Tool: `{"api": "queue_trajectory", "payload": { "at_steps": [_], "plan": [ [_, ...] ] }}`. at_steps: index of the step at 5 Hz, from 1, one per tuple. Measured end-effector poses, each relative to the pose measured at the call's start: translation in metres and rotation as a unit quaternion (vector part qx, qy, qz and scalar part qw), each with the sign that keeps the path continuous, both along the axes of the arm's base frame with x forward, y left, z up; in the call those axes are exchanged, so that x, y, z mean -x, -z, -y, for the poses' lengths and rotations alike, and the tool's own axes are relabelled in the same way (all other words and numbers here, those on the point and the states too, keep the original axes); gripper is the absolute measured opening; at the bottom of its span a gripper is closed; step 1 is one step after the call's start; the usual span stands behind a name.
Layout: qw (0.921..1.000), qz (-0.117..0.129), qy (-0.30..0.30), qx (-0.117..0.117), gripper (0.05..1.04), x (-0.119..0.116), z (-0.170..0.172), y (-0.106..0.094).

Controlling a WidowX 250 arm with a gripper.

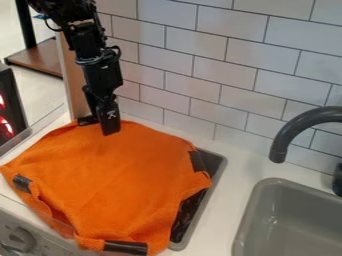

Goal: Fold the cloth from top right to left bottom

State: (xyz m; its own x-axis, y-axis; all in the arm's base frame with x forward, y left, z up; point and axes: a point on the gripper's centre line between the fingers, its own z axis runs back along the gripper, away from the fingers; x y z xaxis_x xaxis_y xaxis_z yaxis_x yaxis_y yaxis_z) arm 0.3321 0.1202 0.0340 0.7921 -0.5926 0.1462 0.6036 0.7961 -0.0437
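White tiles (224, 82) back the worktop (227, 200) where an orange cloth (113, 175) lies spread near a sink (294, 220), the gripper (105, 117) at the cloth's upper edge, open or closed impossible to tell. Securing it appears the current step; a diagonal pull toward lower left should follow.

Grey sink (288, 225); dark faucet (290, 131)

Your black arm (89, 42) runs out past top edge; whether your gripper (107, 130) grips orange cloth (120, 172), you cannot tell. Below it, you see gray-rimmed tray (222, 166) mostly covered. Faucet (294, 128) and sink (246, 220) cropped at right, red-glowing unit (8, 100) at left.
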Motion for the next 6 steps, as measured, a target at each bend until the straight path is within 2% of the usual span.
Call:
{"api": "queue_trajectory", "payload": {
  "at_steps": [1,2,3,5,6],
  "plan": [
    [0.9999,-0.013,-0.001,0.008,0.999,0.004,0.004,0.010],
    [0.9992,-0.016,-0.029,0.022,0.999,0.009,0.023,0.023],
    [0.9988,0.004,-0.039,0.028,0.999,0.005,0.050,0.022],
    [0.9973,0.042,-0.060,0.005,0.999,-0.011,0.118,0.016],
    [0.9966,0.057,-0.059,0.003,0.999,-0.028,0.147,0.011]
  ]
}}
